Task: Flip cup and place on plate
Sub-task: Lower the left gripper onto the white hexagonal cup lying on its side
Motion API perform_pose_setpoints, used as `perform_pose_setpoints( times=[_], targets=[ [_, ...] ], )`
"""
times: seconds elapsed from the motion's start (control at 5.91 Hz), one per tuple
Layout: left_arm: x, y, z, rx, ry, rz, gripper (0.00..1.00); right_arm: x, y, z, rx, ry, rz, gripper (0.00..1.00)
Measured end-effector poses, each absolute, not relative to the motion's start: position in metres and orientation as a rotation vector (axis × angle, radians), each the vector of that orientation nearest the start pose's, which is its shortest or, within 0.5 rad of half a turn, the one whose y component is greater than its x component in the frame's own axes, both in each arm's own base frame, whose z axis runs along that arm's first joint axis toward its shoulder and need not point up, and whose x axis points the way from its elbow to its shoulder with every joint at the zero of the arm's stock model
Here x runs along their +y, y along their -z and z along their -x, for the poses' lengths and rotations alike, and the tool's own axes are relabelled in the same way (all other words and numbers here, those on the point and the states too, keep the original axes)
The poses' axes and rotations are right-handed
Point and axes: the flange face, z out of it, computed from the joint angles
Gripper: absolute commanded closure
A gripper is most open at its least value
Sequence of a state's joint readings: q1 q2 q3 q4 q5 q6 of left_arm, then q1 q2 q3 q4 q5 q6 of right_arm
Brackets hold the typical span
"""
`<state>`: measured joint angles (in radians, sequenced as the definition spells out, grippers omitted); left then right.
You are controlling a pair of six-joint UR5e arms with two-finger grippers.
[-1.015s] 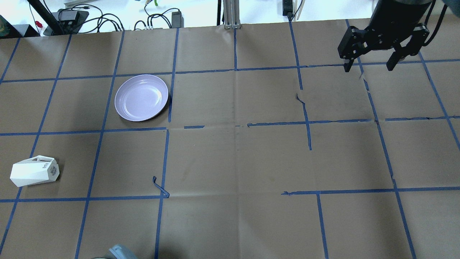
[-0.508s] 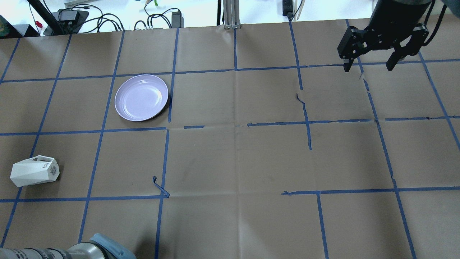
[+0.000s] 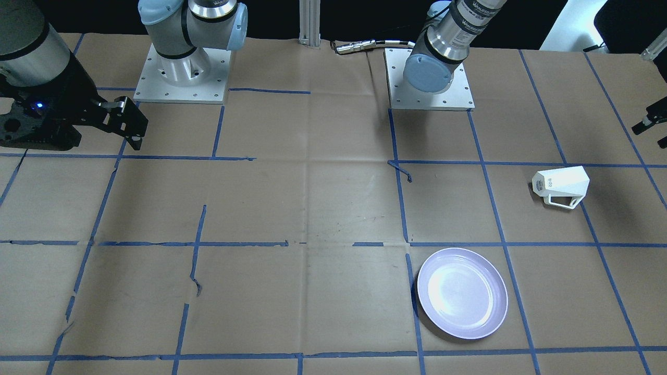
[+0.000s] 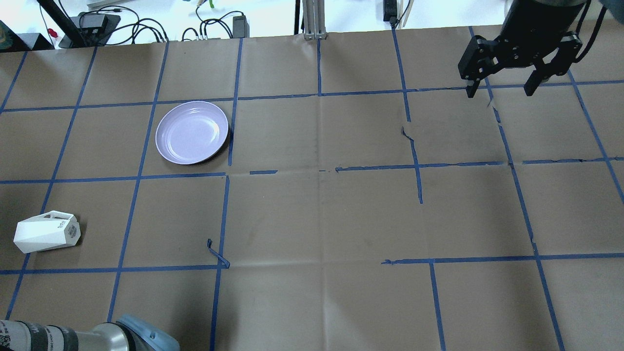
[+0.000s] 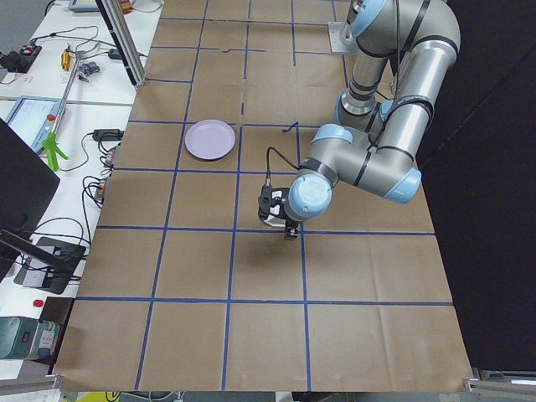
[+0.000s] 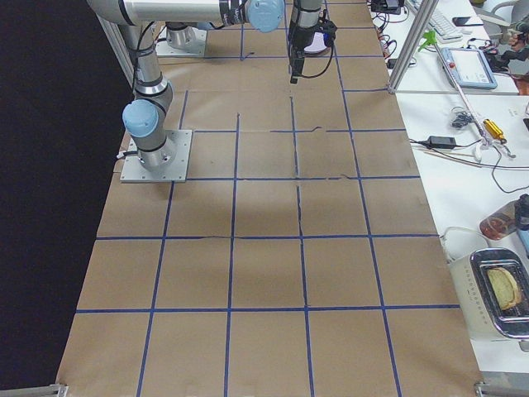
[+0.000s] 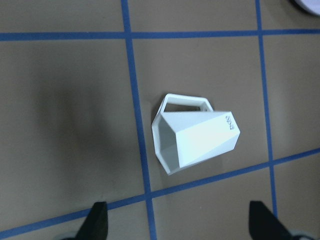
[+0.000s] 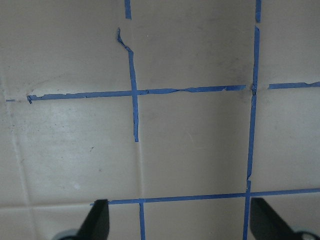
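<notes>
Further in, the left arm (image 4: 73, 336) has been swung; the left gripper (image 7: 180, 225) is held spread above the toppled cup (image 7: 195, 137) for straddling.

text: none legible | cup (image 7: 197, 140): tiny blue mark, blurred | left arm (image 3: 458, 31): lettering, unreadable

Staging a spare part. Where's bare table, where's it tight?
Bare paper across the middle, from the plate to the right end effector, and the robot-side squares right of the tape curl. Tight at the robot's left edge: cup lying there, left end effector over it.
</notes>
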<state>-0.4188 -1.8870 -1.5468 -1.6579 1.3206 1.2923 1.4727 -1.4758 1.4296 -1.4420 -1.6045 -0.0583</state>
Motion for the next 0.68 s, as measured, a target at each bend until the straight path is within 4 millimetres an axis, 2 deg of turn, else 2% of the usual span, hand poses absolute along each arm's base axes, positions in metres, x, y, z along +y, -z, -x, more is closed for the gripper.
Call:
perform_pose_setpoints(
  times=[0.34, 0.68],
  targets=[
    [-0.371, -0.245, -0.463, 3.858, 0.339, 0.046, 0.01, -0.533, -0.496, -0.078, 3.165, -0.135, -0.060, 0.00],
    [-0.373, -0.177, -0.461, 4.061, 0.421, 0.229, 0.01, -0.533, -0.496, -0.078, 3.165, -0.136, -0.061, 0.00]
  ],
)
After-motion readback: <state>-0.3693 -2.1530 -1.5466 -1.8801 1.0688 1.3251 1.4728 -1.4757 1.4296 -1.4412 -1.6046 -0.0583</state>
